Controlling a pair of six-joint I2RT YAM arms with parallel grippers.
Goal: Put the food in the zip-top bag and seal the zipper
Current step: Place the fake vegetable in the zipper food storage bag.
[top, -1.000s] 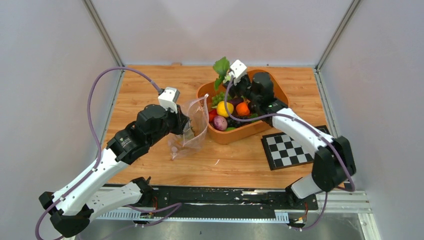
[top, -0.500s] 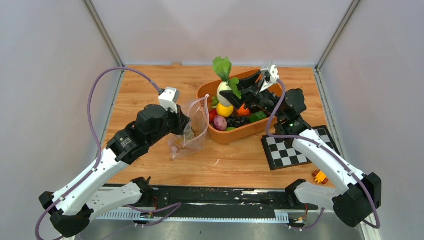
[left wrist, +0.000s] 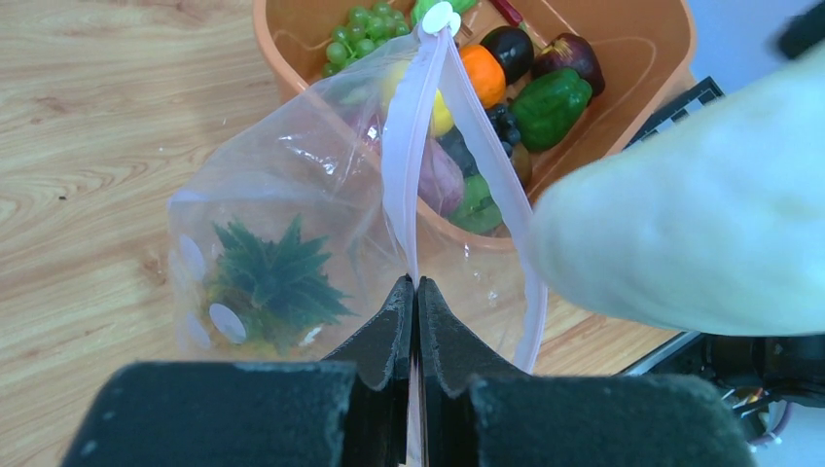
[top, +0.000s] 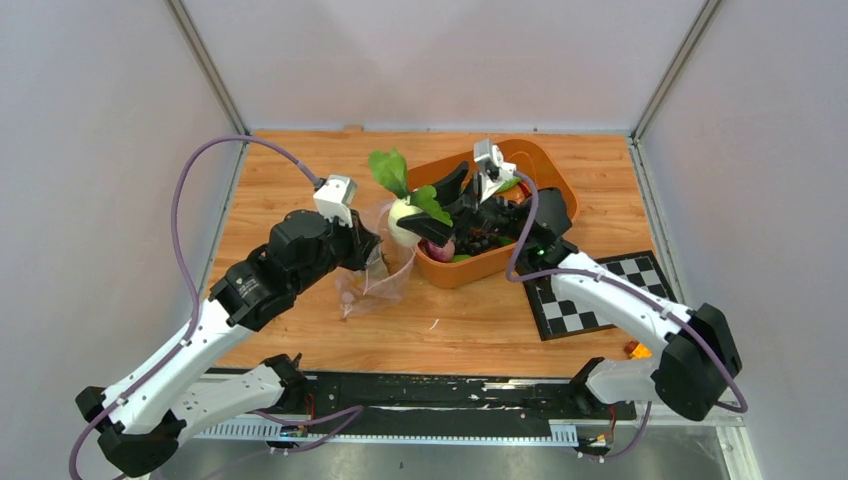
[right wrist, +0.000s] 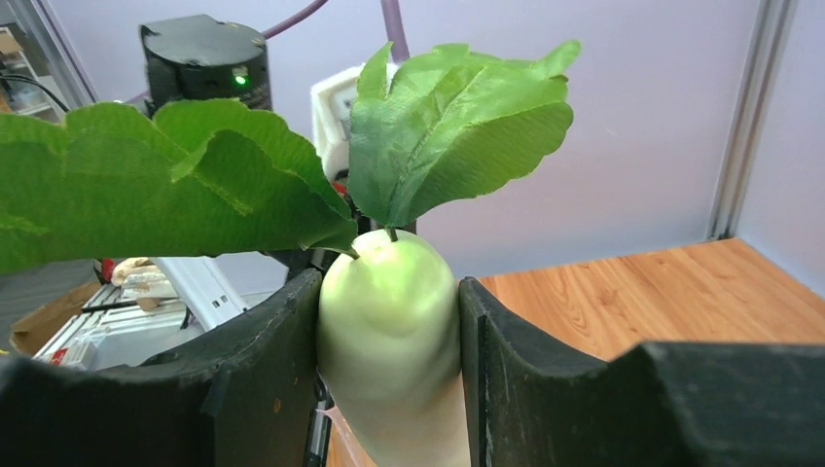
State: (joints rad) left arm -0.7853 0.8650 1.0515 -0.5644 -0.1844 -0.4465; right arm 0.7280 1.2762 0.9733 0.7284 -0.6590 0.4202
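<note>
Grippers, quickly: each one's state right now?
Left gripper: shut on the pinkish-clear zipper strip of the clear dotted plastic bag.
Right gripper: shut on the white leafy toy radish.

Zip-top bag [left wrist: 282, 180] mouth narrow — white radish [right wrist: 389, 331] at it, orange tub [left wrist: 632, 49] just beside.

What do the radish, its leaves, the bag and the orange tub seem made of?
The radish: smooth, pale, faintly glossy body, probably moulded plastic. The leaves: matte, veined, thin, likely fabric. The zip-top bag: thin clear film, creased, contents showing through. The tub: opaque orange, soft sheen, apparently rigid plastic.
</note>
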